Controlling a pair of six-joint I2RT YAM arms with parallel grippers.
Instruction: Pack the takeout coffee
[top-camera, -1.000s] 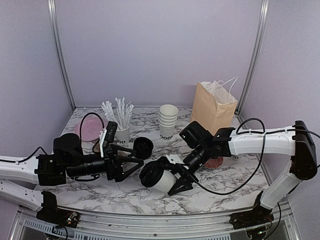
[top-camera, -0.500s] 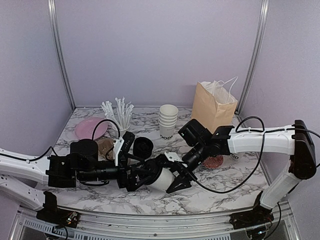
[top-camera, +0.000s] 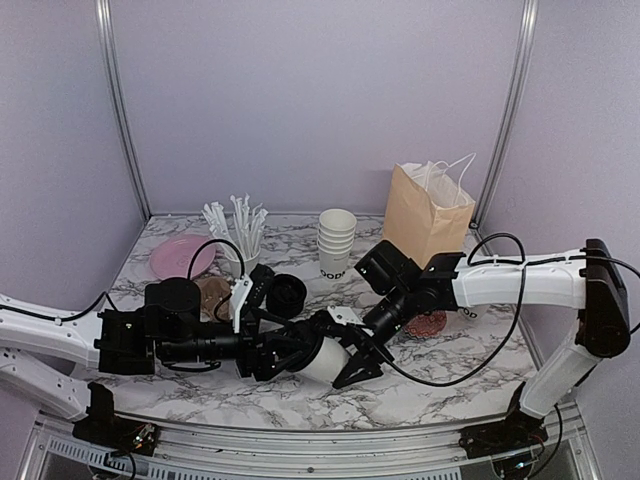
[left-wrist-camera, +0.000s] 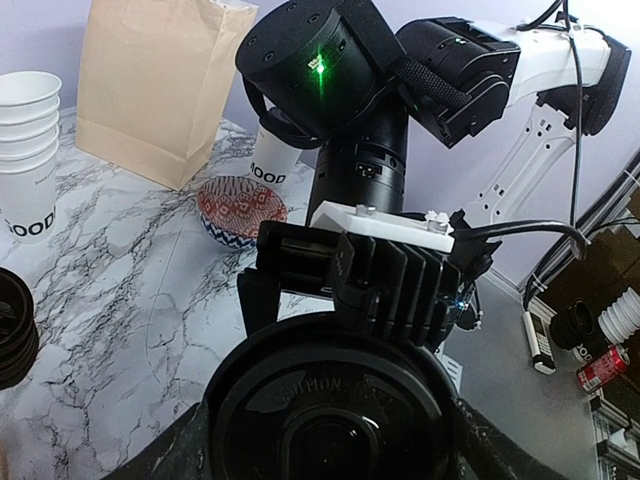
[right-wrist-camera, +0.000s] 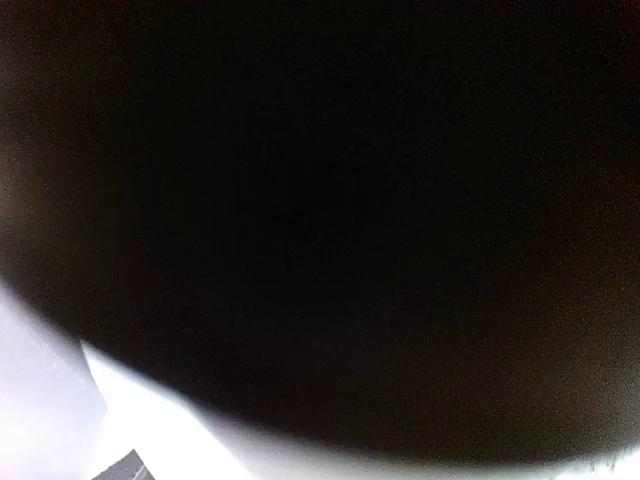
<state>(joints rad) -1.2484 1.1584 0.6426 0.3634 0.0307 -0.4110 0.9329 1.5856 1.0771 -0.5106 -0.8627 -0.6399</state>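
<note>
One takeout coffee (top-camera: 326, 361), a white cup with a black lid, lies on its side low over the middle of the table. My right gripper (top-camera: 352, 360) is shut on its white body from the right. My left gripper (top-camera: 284, 353) reaches in from the left, one finger on each side of the lid end. In the left wrist view the black lid (left-wrist-camera: 330, 400) fills the space between the fingertips, which rest against its rim. The right wrist view is dark, blocked by the cup. The brown paper bag (top-camera: 425, 212) stands open at the back right.
A stack of lidless white cups (top-camera: 336, 243) stands at back centre, a cup of wrapped straws (top-camera: 240, 242) and a pink plate (top-camera: 180, 258) at back left. Black lids (top-camera: 288, 293) sit behind the left gripper. A patterned bowl (top-camera: 430, 324) and a printed white cup (left-wrist-camera: 275, 155) lie beyond the right arm.
My left arm has moved right, and its fingers have gone from apart from the cup to around its lid, narrowing onto it. The right gripper has kept its hold, shifting slightly.
</note>
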